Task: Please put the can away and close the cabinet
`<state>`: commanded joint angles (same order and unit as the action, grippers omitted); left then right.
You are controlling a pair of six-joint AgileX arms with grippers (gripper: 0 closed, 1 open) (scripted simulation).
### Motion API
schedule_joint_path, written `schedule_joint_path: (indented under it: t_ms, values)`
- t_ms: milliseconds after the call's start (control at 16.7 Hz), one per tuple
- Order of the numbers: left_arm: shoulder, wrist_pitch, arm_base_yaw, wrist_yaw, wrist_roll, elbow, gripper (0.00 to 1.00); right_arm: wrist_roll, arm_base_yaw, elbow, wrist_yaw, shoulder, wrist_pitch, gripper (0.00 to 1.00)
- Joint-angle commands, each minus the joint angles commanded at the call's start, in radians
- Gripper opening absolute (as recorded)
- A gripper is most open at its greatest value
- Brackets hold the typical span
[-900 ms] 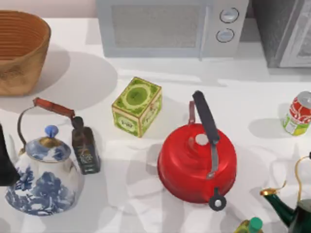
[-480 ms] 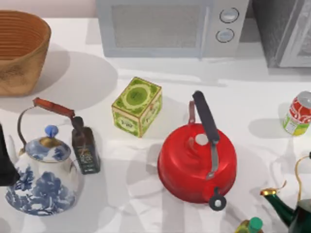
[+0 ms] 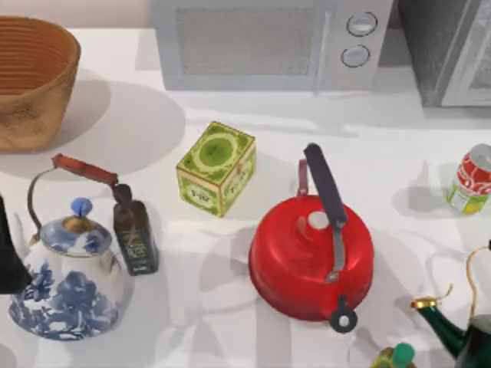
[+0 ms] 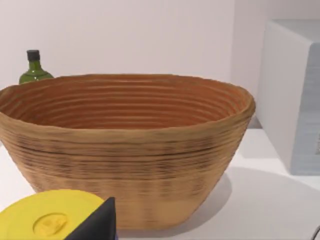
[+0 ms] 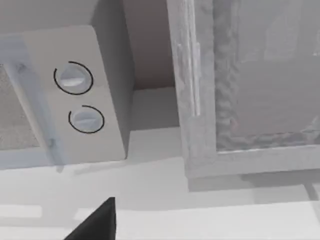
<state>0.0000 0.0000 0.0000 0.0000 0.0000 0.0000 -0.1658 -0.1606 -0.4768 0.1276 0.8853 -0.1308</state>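
Note:
The can (image 3: 469,180), red and white with a lime-green lower part, stands upright at the right edge of the table. The cabinet (image 3: 445,54) is at the back right corner, past the microwave (image 3: 268,42). Its dark speckled side and light framed door (image 3: 479,73) both show. The right wrist view faces the cabinet's framed panel (image 5: 250,80) and the microwave's two knobs (image 5: 75,80). A dark part of my right gripper (image 5: 95,222) shows low in that view. My left arm (image 3: 9,257) is parked at the table's left edge, and my left gripper (image 4: 97,225) points toward the basket (image 4: 125,150).
A red kettle (image 3: 311,253) sits in the middle, left of the can. A green tea tin (image 3: 216,167), a dark little bottle (image 3: 134,234) and a blue-and-white teapot (image 3: 69,280) stand further left. A green teapot (image 3: 460,330) is at the front right. The wicker basket (image 3: 31,77) is at the back left.
Shadows on the table around the can and the red kettle have shifted. No object has moved.

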Motion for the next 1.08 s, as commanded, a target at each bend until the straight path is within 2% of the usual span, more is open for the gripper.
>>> schedule_joint_path:
  t_ms: [240, 420, 1080]
  values:
    - [0.000, 0.000, 0.000, 0.000, 0.000, 0.000, 1.00, 0.002, -0.009, -0.086, 0.008, 0.358, 0.010, 1.00]
    - [0.000, 0.000, 0.000, 0.000, 0.000, 0.000, 1.00, 0.019, -0.003, -0.114, 0.003, 0.525, 0.033, 1.00]
    - [0.000, 0.000, 0.000, 0.000, 0.000, 0.000, 1.00, 0.038, 0.005, -0.142, -0.007, 0.627, 0.038, 1.00]
